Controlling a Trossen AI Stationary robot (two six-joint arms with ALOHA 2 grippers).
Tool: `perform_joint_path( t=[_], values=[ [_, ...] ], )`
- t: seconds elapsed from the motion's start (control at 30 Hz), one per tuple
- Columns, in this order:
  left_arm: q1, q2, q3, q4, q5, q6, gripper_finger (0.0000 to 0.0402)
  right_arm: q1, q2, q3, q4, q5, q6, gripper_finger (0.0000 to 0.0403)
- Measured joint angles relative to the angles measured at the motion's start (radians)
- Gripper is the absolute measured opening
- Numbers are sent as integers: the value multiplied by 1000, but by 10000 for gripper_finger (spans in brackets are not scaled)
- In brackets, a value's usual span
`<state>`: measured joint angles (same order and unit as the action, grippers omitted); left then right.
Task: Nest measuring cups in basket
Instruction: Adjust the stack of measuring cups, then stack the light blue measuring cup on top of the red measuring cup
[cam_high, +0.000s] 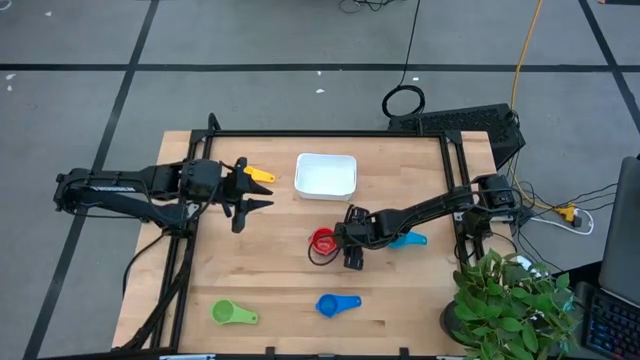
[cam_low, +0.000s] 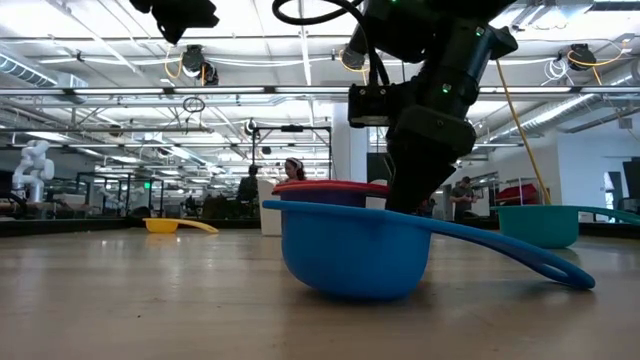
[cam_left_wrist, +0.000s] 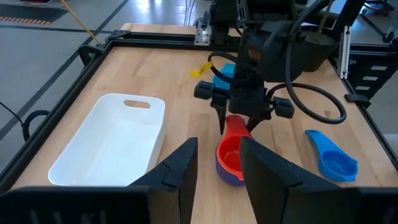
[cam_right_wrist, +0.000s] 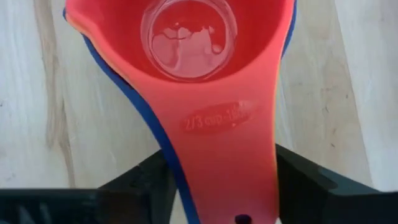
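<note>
From above, the right gripper (cam_high: 352, 243) sits over the table's middle, just right of the red cup (cam_high: 323, 241), whose handle runs rightward into the fingers. The basket (cam_high: 326, 175) lies on the far side of that cup, close by. The left gripper (cam_high: 250, 194) hovers at the left beside the yellow cup (cam_high: 259, 175). The teal cup (cam_high: 407, 240) is right of the right gripper; the green cup (cam_high: 231, 314) and blue cup (cam_high: 337, 304) lie near the front edge.

At table level, the blue cup (cam_low: 360, 252) fills the foreground, with the red one behind it under the right arm.

In the left wrist view, the left fingers stand apart with nothing between them. The red cup (cam_left_wrist: 233, 151) rests nested in a navy cup (cam_left_wrist: 225, 175); the right gripper (cam_left_wrist: 236, 124) straddles its handle.

In the right wrist view, the red handle (cam_right_wrist: 230, 168) runs straight between the right fingers (cam_right_wrist: 140, 183), which look close on each side; whether they pinch it I cannot tell.
</note>
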<state>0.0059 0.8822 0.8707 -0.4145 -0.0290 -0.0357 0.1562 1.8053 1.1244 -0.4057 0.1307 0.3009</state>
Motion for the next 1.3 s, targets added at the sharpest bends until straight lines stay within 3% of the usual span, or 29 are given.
perform_joint_path(
  t=[0.27, 0.43, 0.7, 0.9, 1.17, 1.3],
  values=[
    [0, 0, 0, 0, -17, 0, 120, 0, 0, 0, 0, 0, -55, 136],
    [0, 0, 0, 0, -24, 0, 120, 0, 0, 0, 1, -21, -63, 126],
    [0, 0, 0, 0, -24, 1, 120, 2, -1, 0, 5, -63, -60, 225],
    [0, 0, 0, -10, -24, 1, 120, 2, -55, 0, -34, -170, -34, 295],
    [0, 0, 0, -13, -23, 2, 120, 2, -232, 0, -215, -207, -11, 317],
    [0, 0, 0, -18, -23, 1, 120, 2, -336, -9, -356, -127, 30, 318]
  ],
)
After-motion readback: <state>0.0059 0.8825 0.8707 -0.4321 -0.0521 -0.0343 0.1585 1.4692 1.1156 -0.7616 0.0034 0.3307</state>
